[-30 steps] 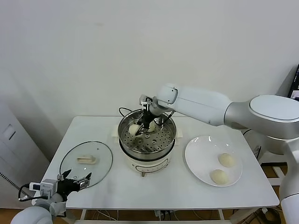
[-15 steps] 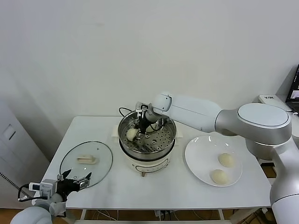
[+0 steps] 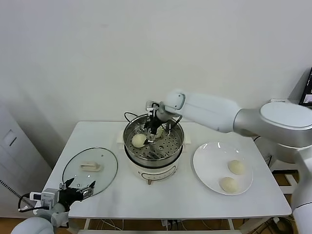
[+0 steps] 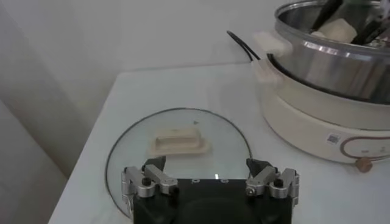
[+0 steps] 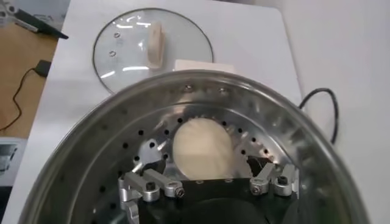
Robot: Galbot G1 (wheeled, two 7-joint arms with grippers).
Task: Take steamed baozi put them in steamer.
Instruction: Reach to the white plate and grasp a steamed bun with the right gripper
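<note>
Head view and both wrist views, one moment of loading the steamer.

Step in hand: your right gripper (image 3: 152, 132) hangs inside the steamer (image 3: 171, 148), at its far side, with the fingers (image 5: 135, 187) spread and nothing between them. In the right wrist view a bun (image 5: 203, 143) lies free on the perforated floor just beyond the fingertips, touching neither. Read this as the release of a bun, with the lift-out not yet made.

Count of buns: four in all. Two are in the steamer: one bun (image 3: 139, 140) toward its left wall, and a second bun (image 3: 159, 131) at the far side, partly hidden by the gripper. Two wait on the plate (image 3: 210, 163) near the right edge of the bench (image 3: 195, 199): the farther plate bun (image 3: 236, 167) and the nearer plate bun (image 3: 227, 184), just beside each other. By this count the task stands about half done.

Next move, as a judgement: raise the right gripper straight up past the steel rim before you swing toward the plate, so the fingers do not drag the freed bun or strike the wall; then close lightly on a plate bun, since soft dough will dent.

Other items: one steamer near the middle of the bench, one plate, and one glass lid (image 3: 89, 170) lying flat near the front left corner. Your left gripper (image 4: 209, 180) is parked off that corner, fingers spread and empty.
</note>
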